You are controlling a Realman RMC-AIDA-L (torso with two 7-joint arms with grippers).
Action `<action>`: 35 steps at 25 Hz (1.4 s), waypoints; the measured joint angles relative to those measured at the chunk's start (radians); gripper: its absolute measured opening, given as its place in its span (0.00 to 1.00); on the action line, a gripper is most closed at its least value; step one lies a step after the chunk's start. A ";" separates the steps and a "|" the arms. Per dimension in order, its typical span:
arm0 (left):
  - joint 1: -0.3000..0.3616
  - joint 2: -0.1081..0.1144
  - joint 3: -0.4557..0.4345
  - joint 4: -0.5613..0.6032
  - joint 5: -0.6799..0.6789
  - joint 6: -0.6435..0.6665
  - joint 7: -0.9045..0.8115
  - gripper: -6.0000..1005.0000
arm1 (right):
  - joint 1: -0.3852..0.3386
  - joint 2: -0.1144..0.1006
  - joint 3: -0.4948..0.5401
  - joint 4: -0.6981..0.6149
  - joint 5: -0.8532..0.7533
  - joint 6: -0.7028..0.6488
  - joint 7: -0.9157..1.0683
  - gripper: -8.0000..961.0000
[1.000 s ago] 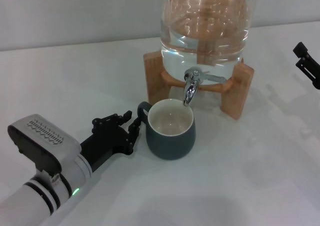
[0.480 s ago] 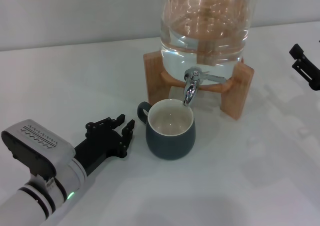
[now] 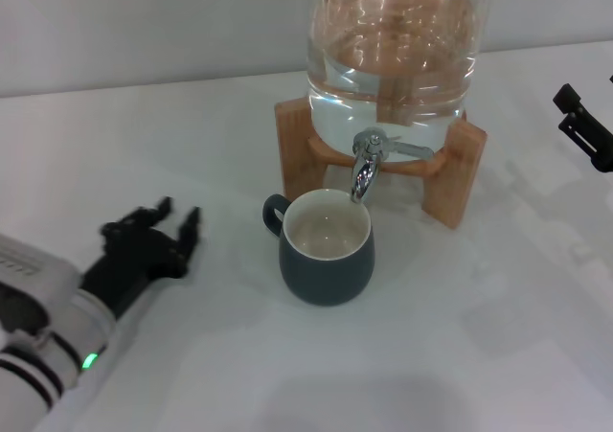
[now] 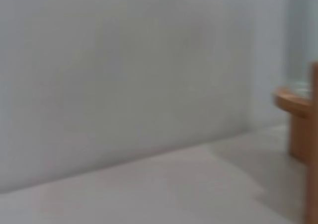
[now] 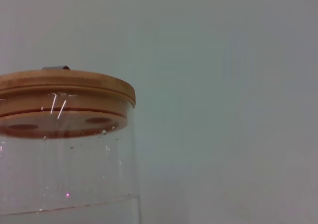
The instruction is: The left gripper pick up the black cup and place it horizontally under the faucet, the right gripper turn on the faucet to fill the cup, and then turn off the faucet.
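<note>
The black cup [image 3: 327, 246] stands upright on the white table, right under the chrome faucet [image 3: 364, 167] of the clear water jar [image 3: 393, 49]. Its cream inside faces up and its small handle points toward my left arm. My left gripper [image 3: 170, 225] is open and empty, well to the left of the cup and apart from it. My right gripper [image 3: 580, 125] shows only as black fingers at the far right edge, level with the jar's stand and away from the faucet lever.
The jar rests on a wooden stand [image 3: 452, 173] behind the cup; a piece of the stand [image 4: 298, 119] also shows in the left wrist view. The jar's wooden lid [image 5: 64, 92] shows at the left of the right wrist view. A pale wall runs behind the table.
My left gripper has pulled back to the left, away from the cup. The cup stays under the faucet. The right gripper shifted slightly.
</note>
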 joint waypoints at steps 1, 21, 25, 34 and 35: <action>0.004 0.000 0.000 -0.008 -0.014 0.013 0.001 0.33 | 0.000 0.000 0.000 0.000 0.000 0.000 0.000 0.91; 0.030 0.008 -0.065 -0.125 -0.283 0.218 0.083 0.85 | -0.002 0.000 -0.056 -0.001 0.000 -0.029 0.001 0.91; 0.045 0.009 -0.065 -0.138 -0.320 0.287 0.101 0.88 | -0.009 -0.001 -0.083 0.003 0.000 -0.059 0.001 0.91; 0.081 0.009 -0.053 -0.146 -0.314 0.324 0.105 0.89 | -0.042 -0.004 -0.152 0.014 -0.001 -0.129 0.023 0.91; 0.083 0.008 -0.053 -0.145 -0.313 0.324 0.105 0.89 | -0.044 -0.004 -0.163 0.014 -0.001 -0.132 0.024 0.91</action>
